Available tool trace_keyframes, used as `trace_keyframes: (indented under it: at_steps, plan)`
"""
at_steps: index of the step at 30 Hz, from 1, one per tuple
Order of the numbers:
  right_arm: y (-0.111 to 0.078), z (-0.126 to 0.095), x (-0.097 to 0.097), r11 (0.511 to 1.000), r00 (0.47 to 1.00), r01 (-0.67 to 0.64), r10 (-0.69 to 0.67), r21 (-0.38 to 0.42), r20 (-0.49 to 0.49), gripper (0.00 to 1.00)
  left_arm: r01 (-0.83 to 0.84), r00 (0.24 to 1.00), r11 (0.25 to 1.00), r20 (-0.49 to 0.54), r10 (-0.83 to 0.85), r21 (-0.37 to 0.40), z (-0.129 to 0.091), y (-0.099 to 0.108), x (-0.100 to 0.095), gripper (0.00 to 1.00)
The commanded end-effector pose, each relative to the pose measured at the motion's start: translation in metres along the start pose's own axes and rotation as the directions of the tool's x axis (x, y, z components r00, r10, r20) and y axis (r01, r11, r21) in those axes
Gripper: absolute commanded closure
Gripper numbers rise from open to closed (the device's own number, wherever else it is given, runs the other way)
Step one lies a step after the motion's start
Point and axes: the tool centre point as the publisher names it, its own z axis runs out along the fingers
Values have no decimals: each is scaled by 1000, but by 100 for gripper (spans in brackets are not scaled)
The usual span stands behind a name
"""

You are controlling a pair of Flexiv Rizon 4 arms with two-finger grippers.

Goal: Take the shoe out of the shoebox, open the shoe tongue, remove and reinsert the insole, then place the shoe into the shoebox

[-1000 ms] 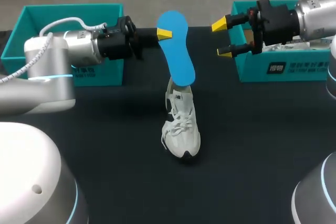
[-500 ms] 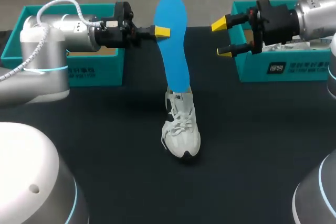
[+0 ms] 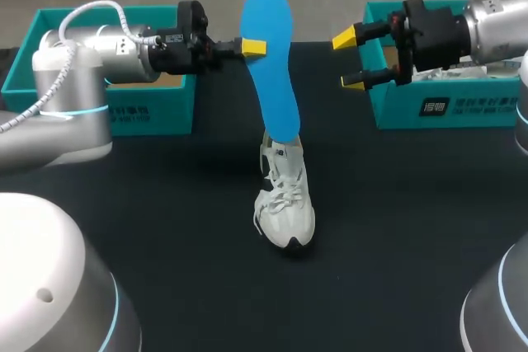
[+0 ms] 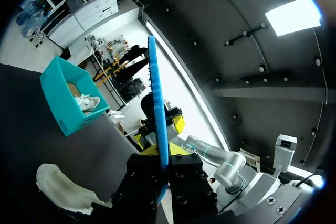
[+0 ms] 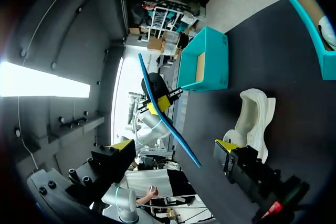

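Left gripper [image 3: 256, 46] stays clamped on the insole [image 3: 272, 72], which has swung to a shallow slant since a second ago, lower end by the collar of the shoe [image 3: 285, 204] mid-tabletop. Right gripper [image 3: 351, 60] hangs open, unmoved, beside the right box [image 3: 450, 109].

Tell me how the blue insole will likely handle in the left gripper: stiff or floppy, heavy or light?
Probably light: the insole shows edge-on as a thin strip. Likely springy rather than limp: it bows gently in the right wrist view yet holds its length above the shoe. Pinched at one edge by the left gripper, it may twist.
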Motion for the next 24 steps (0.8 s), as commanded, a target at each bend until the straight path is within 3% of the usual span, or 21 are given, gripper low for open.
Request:
trace_keyframes:
  at_steps: [1,6,8,10,18,20,24]
  plan:
    - [0,2,0,1000,1000,0,0,-1,0,0,-219,974,971,34,223,-93,-2,-1,-4,100]
    - [0,2,0,1000,1000,0,0,-1,0,0,-478,872,866,41,488,-149,-2,-5,-4,100]
    - [0,2,0,1000,1000,0,0,-1,0,0,-642,749,741,42,661,-196,-3,-8,-3,100]
    - [0,2,0,1000,1000,0,0,-1,0,0,-745,648,640,21,761,-188,-4,-11,-3,100]
    - [0,2,0,1000,1000,0,0,-1,0,0,-939,307,295,-40,951,-179,-6,-18,-2,100]
    - [0,2,0,1000,1000,0,0,-1,0,0,-953,265,257,-27,964,-159,-5,-22,-2,100]
    - [0,2,0,1000,1000,0,0,-1,0,0,-928,330,323,-7,944,-185,-4,-26,-4,100]
